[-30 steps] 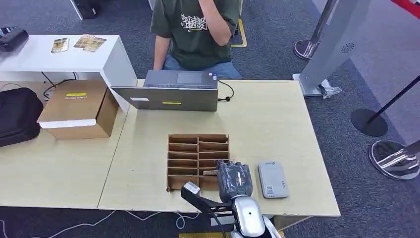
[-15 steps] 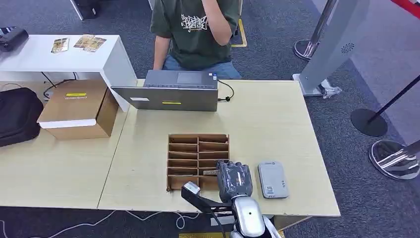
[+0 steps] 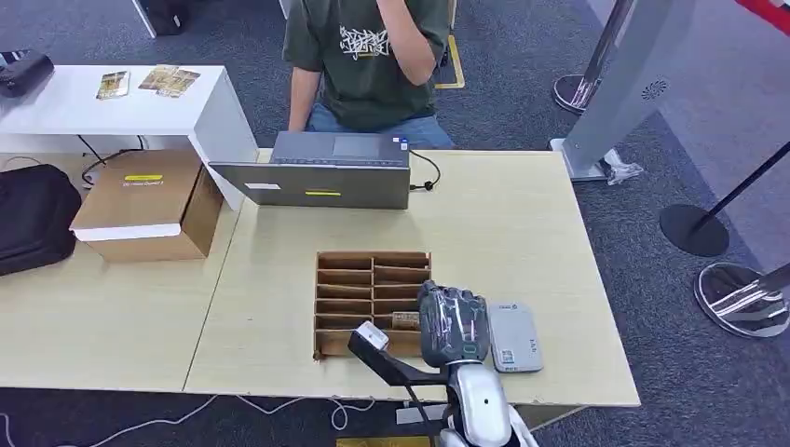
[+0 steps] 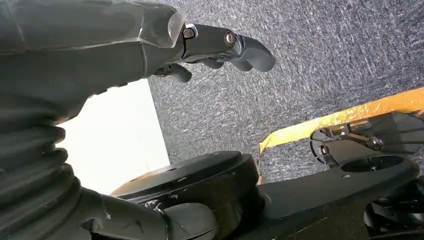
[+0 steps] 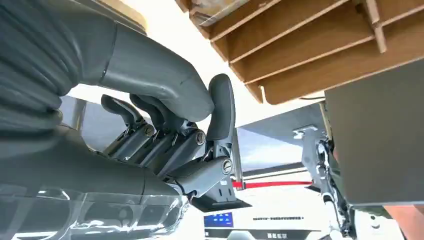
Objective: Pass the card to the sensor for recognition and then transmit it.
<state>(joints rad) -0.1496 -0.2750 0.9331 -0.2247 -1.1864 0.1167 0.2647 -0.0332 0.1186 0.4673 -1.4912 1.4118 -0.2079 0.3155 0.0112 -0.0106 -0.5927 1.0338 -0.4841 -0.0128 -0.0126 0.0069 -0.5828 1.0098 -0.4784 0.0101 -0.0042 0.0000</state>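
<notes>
**Right hand raised between the card rack and the sensor**

While a person in a dark green shirt [image 3: 365, 56] sits at the far side of the pale wooden table [image 3: 522, 233], the robot's right hand [image 3: 454, 324] is held above the near edge of the tabletop. Its silver forearm rises from below, and the hand, under a clear wrinkled cover, points away from the robot with its back turned upward. It hangs over the gap between two things: a brown cardboard rack [image 3: 373, 300] divided into two columns of narrow slots, and a flat grey sensor pad [image 3: 518, 337] lying just to the right of the rack. The hand overlaps the rack's lower right slots and the sensor's left edge.

At the hand's left side, a small tan card [image 3: 405, 318] pokes out, level with a lower right slot of the rack. From above I cannot tell whether the card is clear of the slot. In the right wrist view, the thick grey thumb [image 5: 222, 107] reaches across from the left to the upright index finger, closed together in a pinch; the card itself is not clear there, and the pinch looks empty.

The left hand [image 4: 150, 35] hangs low beside the robot, over grey carpet, its dark fingers [image 4: 240, 47] loosely bent and holding nothing.

An open grey laptop [image 3: 321, 172] lies at the table's far edge.
</notes>
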